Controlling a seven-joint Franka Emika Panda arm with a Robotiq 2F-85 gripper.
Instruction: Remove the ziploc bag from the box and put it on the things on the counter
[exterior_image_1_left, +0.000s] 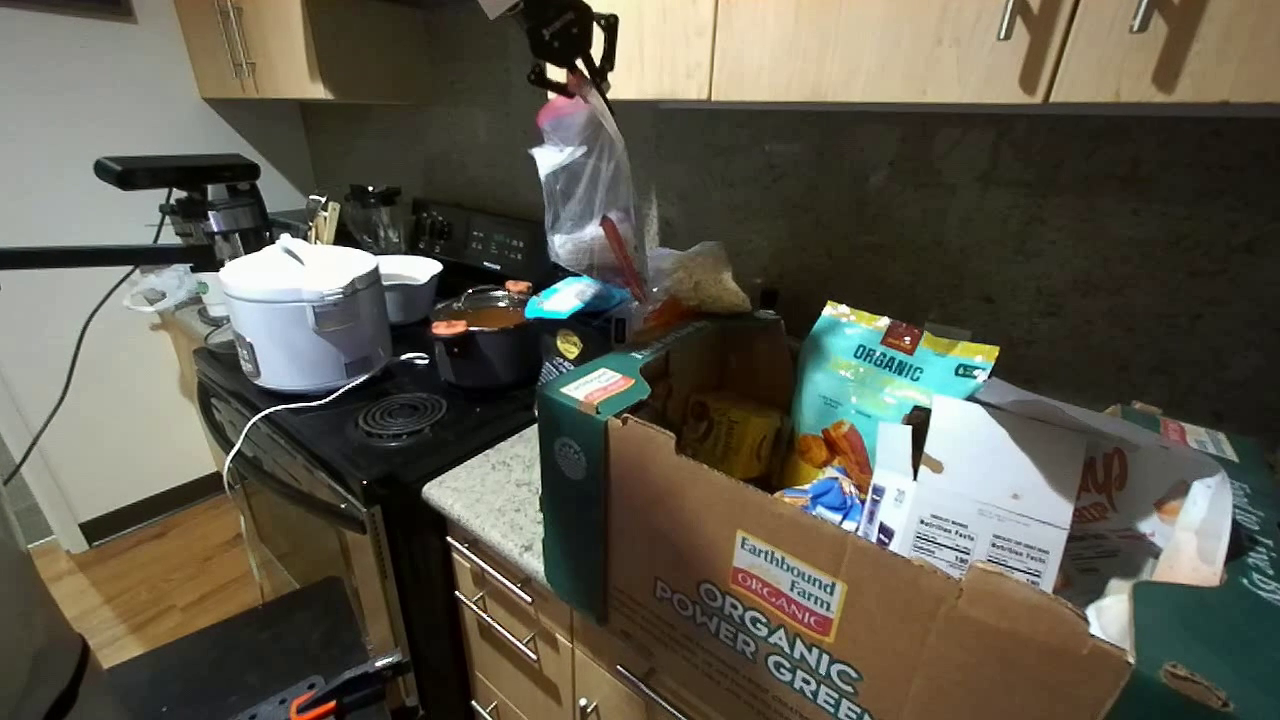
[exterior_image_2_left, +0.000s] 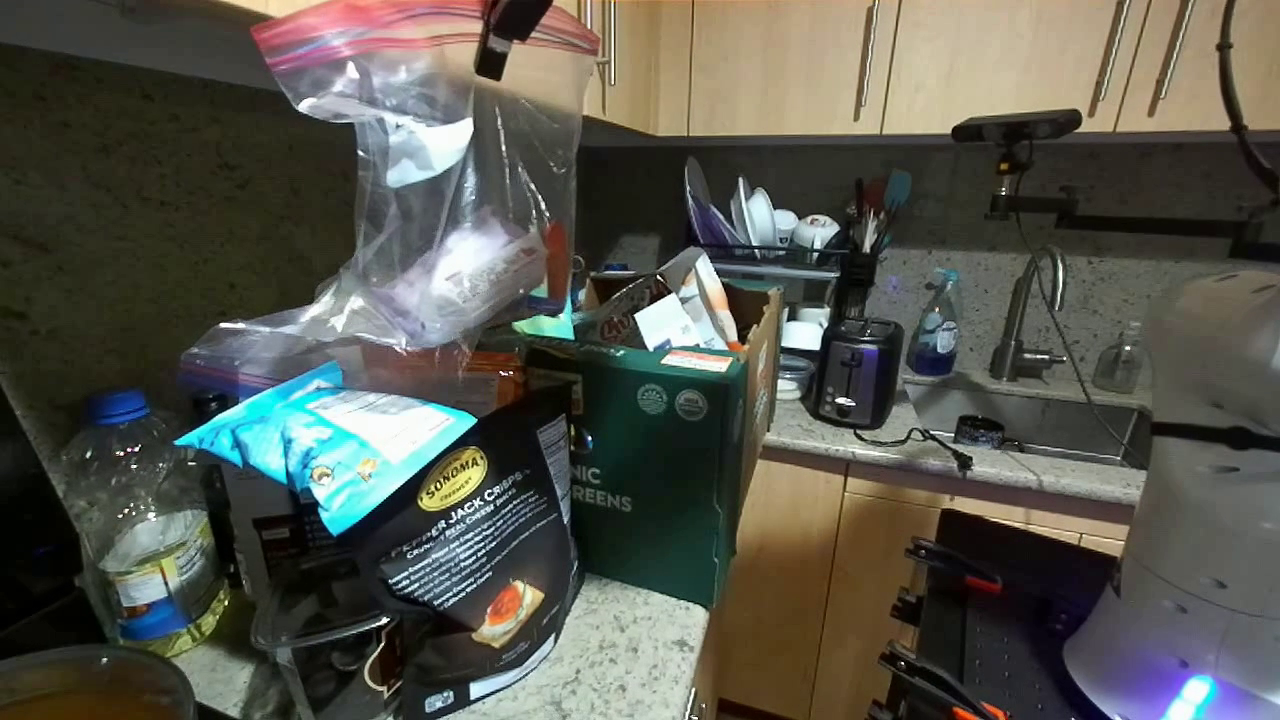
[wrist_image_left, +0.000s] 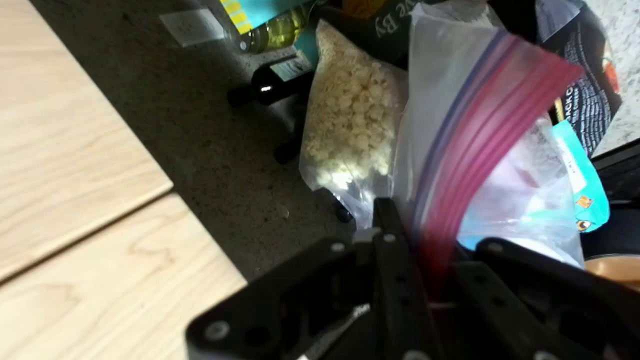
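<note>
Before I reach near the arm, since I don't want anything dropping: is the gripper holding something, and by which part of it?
Yes: the gripper holds the clear ziploc bag by the pinkish-red zip strip along its top edge.

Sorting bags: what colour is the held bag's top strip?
Top strip: mostly pinkish red, best in wrist view.

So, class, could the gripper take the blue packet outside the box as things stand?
Probably not yet: the gripper holds the ziploc bag, which also partly covers the blue packet in the wrist view. It would likely have to let go first.
</note>
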